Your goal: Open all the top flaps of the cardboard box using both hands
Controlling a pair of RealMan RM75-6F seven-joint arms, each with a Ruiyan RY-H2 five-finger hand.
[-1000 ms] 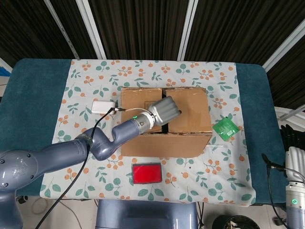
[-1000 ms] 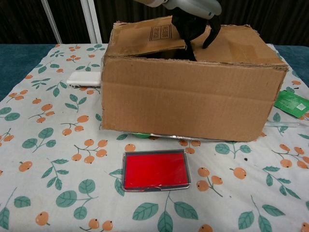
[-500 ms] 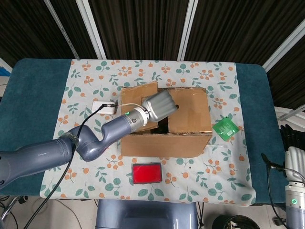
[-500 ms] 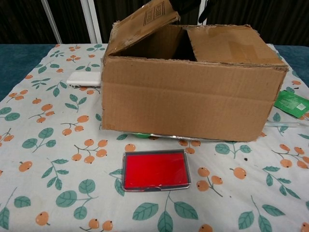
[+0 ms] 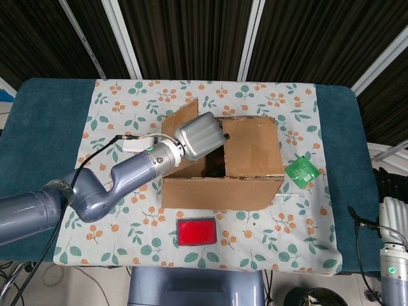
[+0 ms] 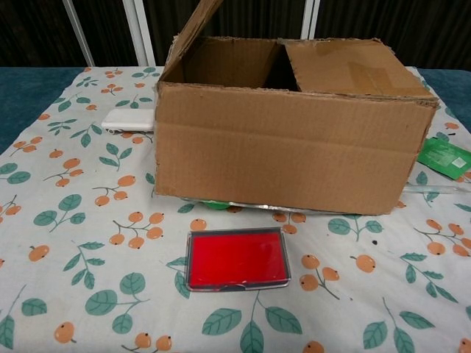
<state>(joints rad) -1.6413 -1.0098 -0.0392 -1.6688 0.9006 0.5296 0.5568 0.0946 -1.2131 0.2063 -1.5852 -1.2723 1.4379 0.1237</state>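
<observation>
Floral tablecloth (image 5: pixel 121 108), left hand (image 5: pixel 199 134) above cardboard box (image 5: pixel 252 153)

A brown cardboard box (image 6: pixel 291 147) is seen on the patterned cloth. Its left flap (image 5: pixel 185 113) is raised steeply. The right flap (image 6: pixel 349 66) lies flat.

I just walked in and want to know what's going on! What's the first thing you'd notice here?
The big cardboard box in the middle of the flowery tablecloth stands out first: its left flap is lifted up, while the right flap lies flat. The robot's left hand is up over the open side in the head view. In front of the box lies a bright red case.
</observation>
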